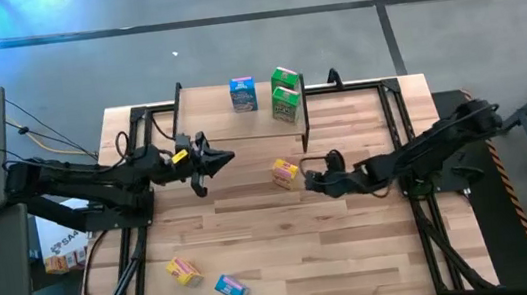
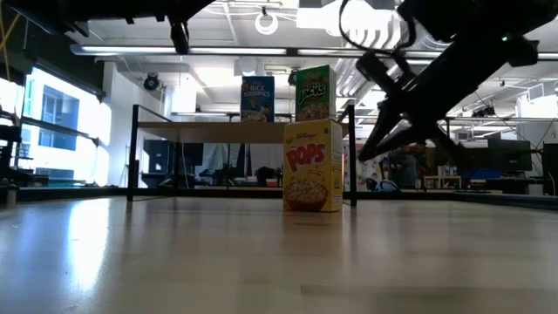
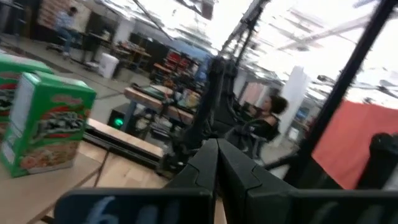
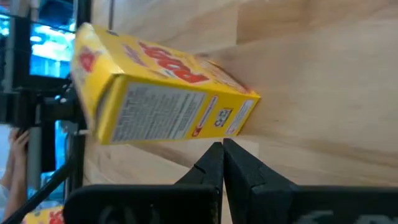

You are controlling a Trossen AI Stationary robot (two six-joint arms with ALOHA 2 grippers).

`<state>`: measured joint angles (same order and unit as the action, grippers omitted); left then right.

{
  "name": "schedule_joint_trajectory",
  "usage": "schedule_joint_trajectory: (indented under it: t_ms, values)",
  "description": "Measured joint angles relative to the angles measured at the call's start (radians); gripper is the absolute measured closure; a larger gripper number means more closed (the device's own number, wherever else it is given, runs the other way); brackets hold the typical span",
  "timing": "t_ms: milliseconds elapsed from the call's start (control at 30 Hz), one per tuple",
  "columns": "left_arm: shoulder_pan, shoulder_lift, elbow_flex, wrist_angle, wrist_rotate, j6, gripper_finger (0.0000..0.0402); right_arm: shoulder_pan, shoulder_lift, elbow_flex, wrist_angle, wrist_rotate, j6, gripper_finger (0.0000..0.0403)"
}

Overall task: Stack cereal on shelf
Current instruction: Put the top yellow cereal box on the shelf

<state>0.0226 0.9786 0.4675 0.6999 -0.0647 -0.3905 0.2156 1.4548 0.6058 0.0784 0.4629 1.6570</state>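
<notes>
A yellow box (image 1: 286,173) with red lettering stands upright on the tabletop (image 1: 356,247) beside the closed, empty right end effector (image 1: 312,181).

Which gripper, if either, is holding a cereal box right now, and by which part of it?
Neither. The right gripper is shut and empty beside the upright yellow box; the left gripper is shut and empty near the shelf.

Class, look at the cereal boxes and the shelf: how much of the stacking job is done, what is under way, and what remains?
Done: one blue box and two green boxes stand on the shelf. In hand: nothing is held; the right gripper, shut, sits beside the upright yellow box on the table; the left gripper, shut, hangs near the shelf. Left: that box, plus a yellow box and a blue box lying near the table's front.
</notes>
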Motion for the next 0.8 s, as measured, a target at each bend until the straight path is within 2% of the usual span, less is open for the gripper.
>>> schedule_joint_trajectory:
  t_ms: [200, 300, 533, 800]
  values:
    - [0.097, -0.030, 0.001, -0.090, 0.259, -0.005, 0.0402, -0.049, 0.101, 0.076, 0.004, 0.013, 0.025, 0.0403]
    - [0.154, -0.063, 0.001, -0.187, 0.322, 0.049, 0.0402, -0.077, 0.144, 0.118, 0.000, 0.012, 0.014, 0.0403]
    - [0.251, -0.109, 0.001, -0.377, 0.334, 0.207, 0.0401, -0.131, 0.235, 0.225, 0.000, -0.008, -0.060, 0.0403]
    - [0.264, -0.109, 0.000, -0.438, 0.354, 0.219, 0.0402, -0.171, 0.375, 0.413, 0.000, -0.056, -0.158, 0.0403]
